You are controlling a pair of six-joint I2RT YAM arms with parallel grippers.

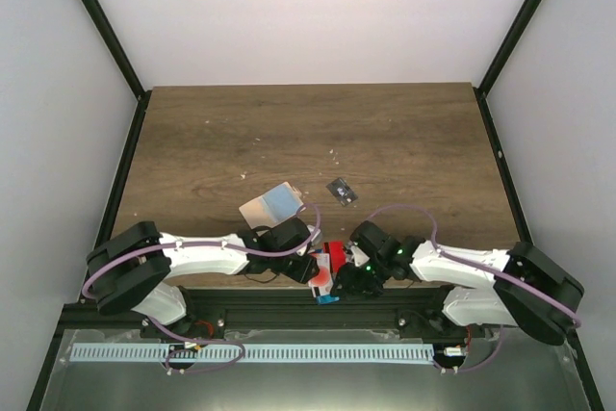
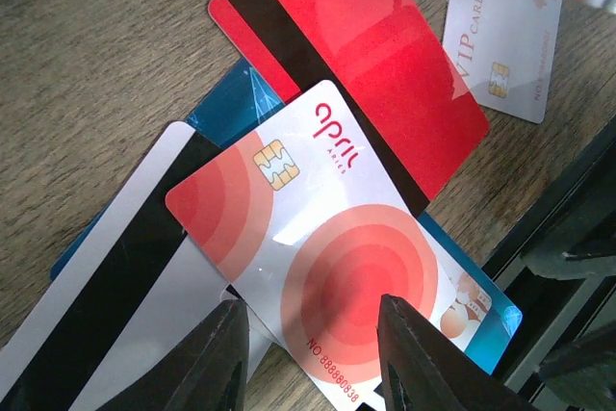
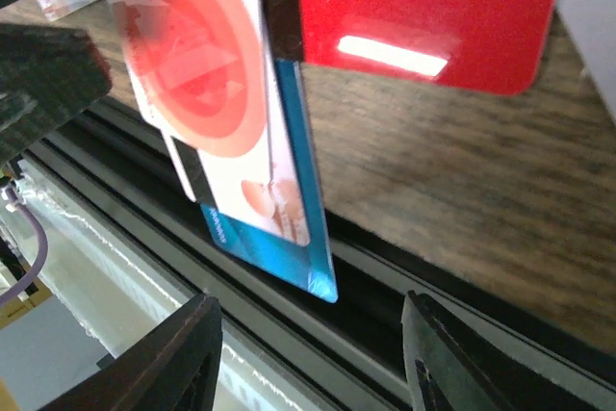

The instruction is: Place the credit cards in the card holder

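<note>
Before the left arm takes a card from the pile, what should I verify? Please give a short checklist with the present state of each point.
1. Left gripper above the white card with red dot, jaws open: ok.
2. Right gripper jaws open, nothing between them: ok.
3. Cards lie apart: not ok; the red card and blue card overlap beneath the top one.
4. Pile fully on the table: not ok; the blue card sticks out past the near edge.
5. Card holder mouth open: cannot tell from the top view.
</note>
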